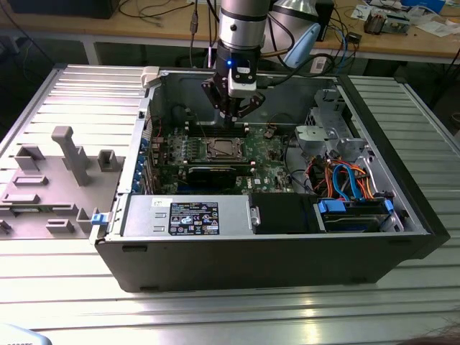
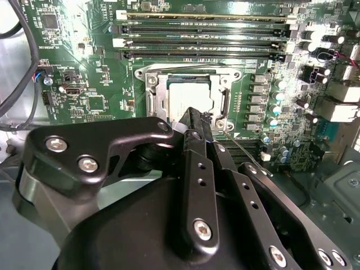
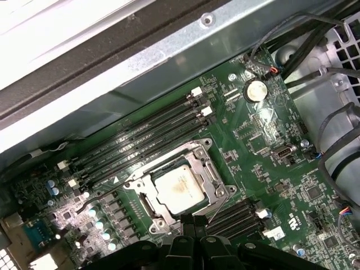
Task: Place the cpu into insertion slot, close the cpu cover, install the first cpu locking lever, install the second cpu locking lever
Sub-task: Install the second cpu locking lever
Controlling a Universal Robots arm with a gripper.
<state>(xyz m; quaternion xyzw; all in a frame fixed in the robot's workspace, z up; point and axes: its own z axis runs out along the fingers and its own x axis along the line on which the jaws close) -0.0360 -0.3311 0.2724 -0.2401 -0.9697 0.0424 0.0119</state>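
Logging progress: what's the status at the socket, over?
Gripper at socket edge, fingers together. Silver-grey square cpu seated in metal-rimmed insertion slot, thin silver cpu cover closed. Nothing in the way.

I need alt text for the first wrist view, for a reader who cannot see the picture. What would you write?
A silver-grey cpu sits in the insertion slot of a green motherboard, with the metal cpu cover framing it. The robot's black claw is right at the socket's edge. Long dark memory slots run beside the socket, next to the grey case wall.
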